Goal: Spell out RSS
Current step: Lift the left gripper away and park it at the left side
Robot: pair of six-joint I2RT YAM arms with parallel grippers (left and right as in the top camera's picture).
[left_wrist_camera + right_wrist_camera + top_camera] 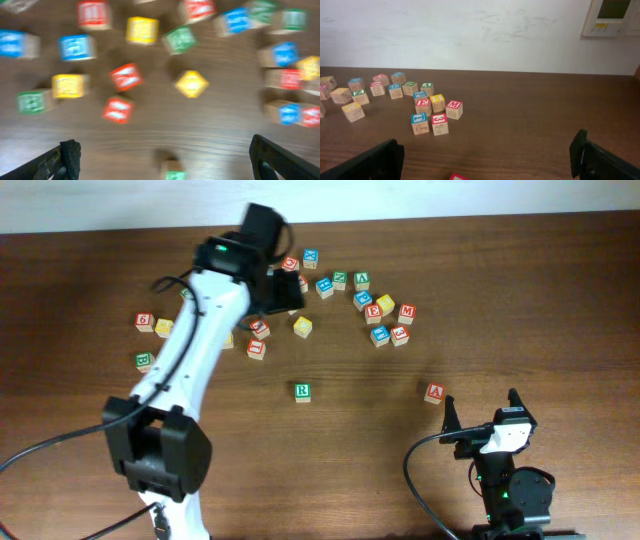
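Midway across the desk (560,330), R block (303,391) sits alone; no S yet. Left pincer (165,150), over the pile (325,286), and right pincer (487,152) gape empty.

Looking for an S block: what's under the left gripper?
Below the left gripper, its wrist view shows table and blurred blocks, including a red block, yellow block and green block; letters unreadable. Overhead, the arm covers whatever lies beneath.
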